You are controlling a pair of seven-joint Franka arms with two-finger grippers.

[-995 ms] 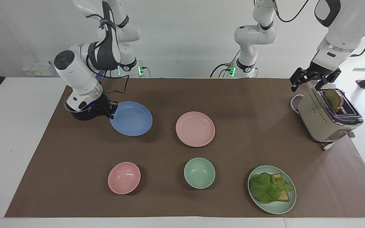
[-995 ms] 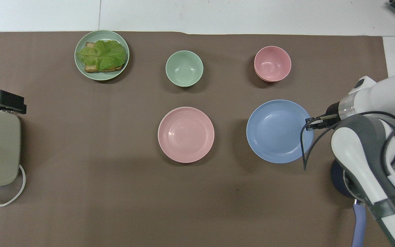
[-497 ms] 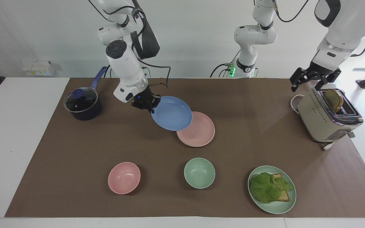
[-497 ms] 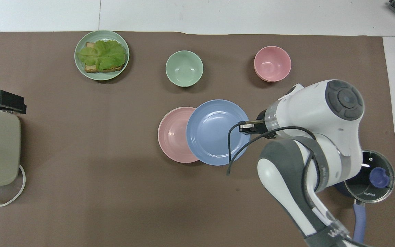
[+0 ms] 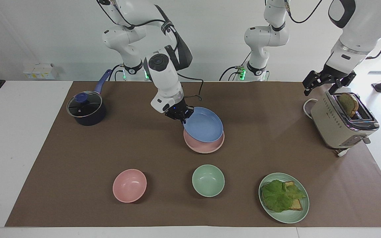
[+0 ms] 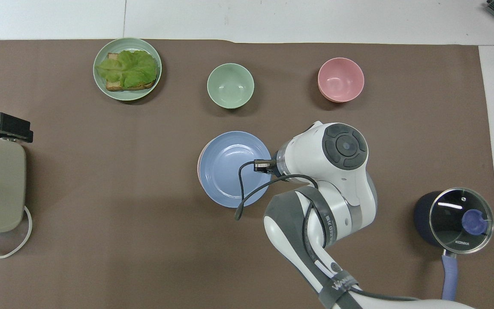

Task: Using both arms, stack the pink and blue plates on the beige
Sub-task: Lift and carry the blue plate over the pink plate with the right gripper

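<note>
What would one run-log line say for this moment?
right gripper: shut on blue plate | blue plate: over pink plate | left gripper: open, waiting over toaster

The blue plate (image 5: 203, 125) is round, shallow and glossy, and it's sitting over the pink plate (image 5: 204, 146), tilted a bit with the edge toward the robots higher. The pink one is the same size and lies flat on the brown mat in the middle of the worktop, only a sliver of rim peeking out. Can't make out a beige plate under it.
</note>
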